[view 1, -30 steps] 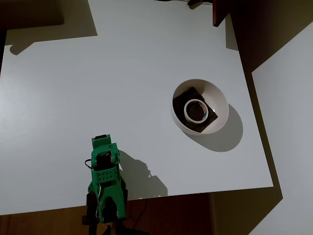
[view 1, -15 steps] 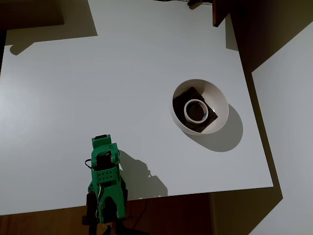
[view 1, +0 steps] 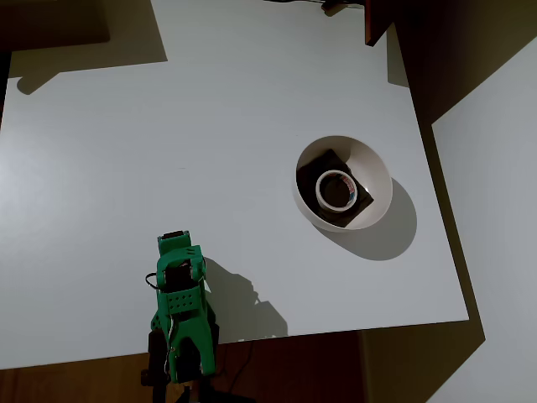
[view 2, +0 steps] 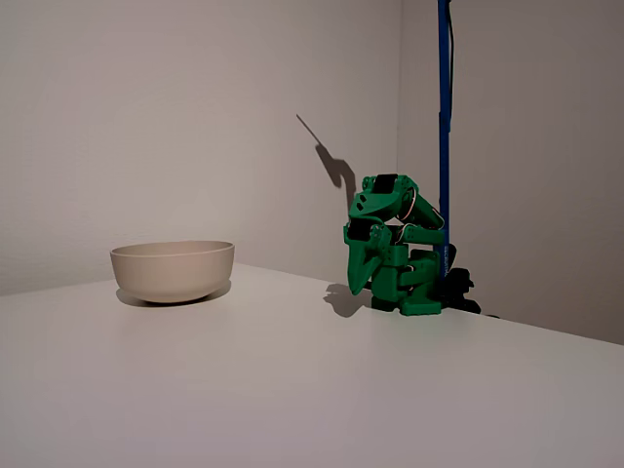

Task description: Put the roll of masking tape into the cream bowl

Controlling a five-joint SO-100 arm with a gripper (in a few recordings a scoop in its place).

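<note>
In the overhead view the green arm [view 1: 180, 315] is sitting folded at the table's [view 1: 126, 168] near edge; its claw [view 1: 172, 242] is together. To the right, the tape [view 1: 336, 190] is lying inside the bowl [view 1: 382, 180] on a dark block [view 1: 329, 164], so the arm is best resting clear.

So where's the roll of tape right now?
In the overhead view the roll of masking tape lies inside the cream bowl, on a dark brown square block, right of the folded green arm.
</note>
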